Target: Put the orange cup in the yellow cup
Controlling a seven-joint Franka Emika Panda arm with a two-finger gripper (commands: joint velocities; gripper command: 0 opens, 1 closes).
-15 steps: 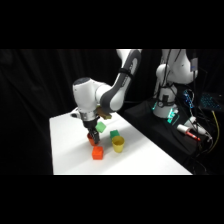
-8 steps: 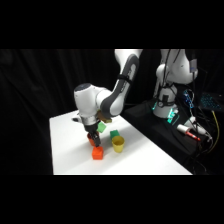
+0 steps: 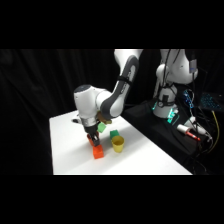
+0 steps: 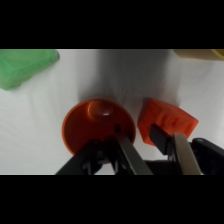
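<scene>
The claw is down low on the tabletop, one finger inside the orange cup and one outside, straddling its rim without squeezing yet. An orange block sits just right of the cup; the yellow cup stands near, further right.

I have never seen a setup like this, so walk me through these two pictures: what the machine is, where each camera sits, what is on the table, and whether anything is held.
The machine is a white robot arm reaching over a white table. Its grasping part, the end effector, has two fingers.

The side view comes from a fixed camera beside the table. The wrist view comes from a camera on the arm, looking down past the fingers.

On the table are an orange cup, a yellow cup, an orange block and two green blocks.

Nothing seems to be held yet. The fingers are apart, with one over the orange cup's mouth and the other outside its rim, near the orange block.
</scene>
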